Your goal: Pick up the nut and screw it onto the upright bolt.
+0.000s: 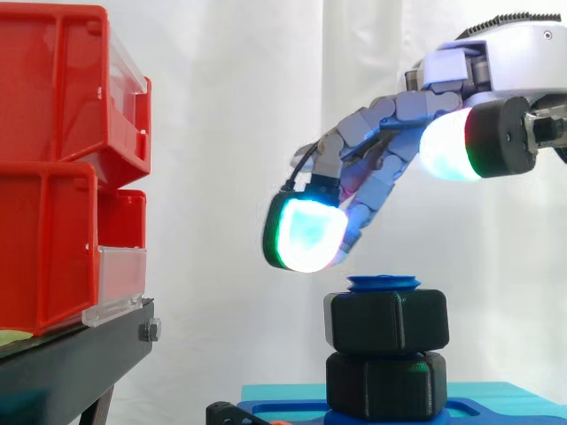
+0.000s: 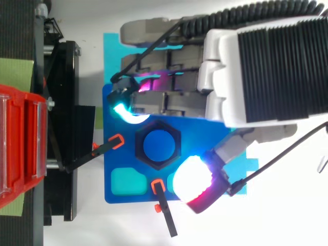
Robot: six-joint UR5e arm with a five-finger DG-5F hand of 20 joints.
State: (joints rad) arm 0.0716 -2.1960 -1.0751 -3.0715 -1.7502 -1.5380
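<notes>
Grey-jointed, the robot hand (image 1: 399, 115) hung released above the work, its glowing fingertips (image 1: 306, 232) spread and clear of the black nut (image 1: 386, 320). That nut sat round the upright blue bolt (image 2: 157, 145), just under its top, above a second black hexagon (image 1: 386, 385) on the blue base plate (image 2: 111, 161). Red bins (image 1: 53, 177) stood well to the left.

Two red bins (image 1: 53, 168) sit stacked on a black stand (image 1: 75, 359), well apart from the fingers (image 1: 306, 232), on the side their tips point toward. A white curtain (image 1: 221, 106) hangs behind the fingers. Beneath them lies a blue plate (image 2: 110, 169). An orange-tipped black clamp (image 2: 117, 141) grips its edge near the fingertips, and a second clamp (image 2: 158, 185) grips the adjoining edge.
</notes>
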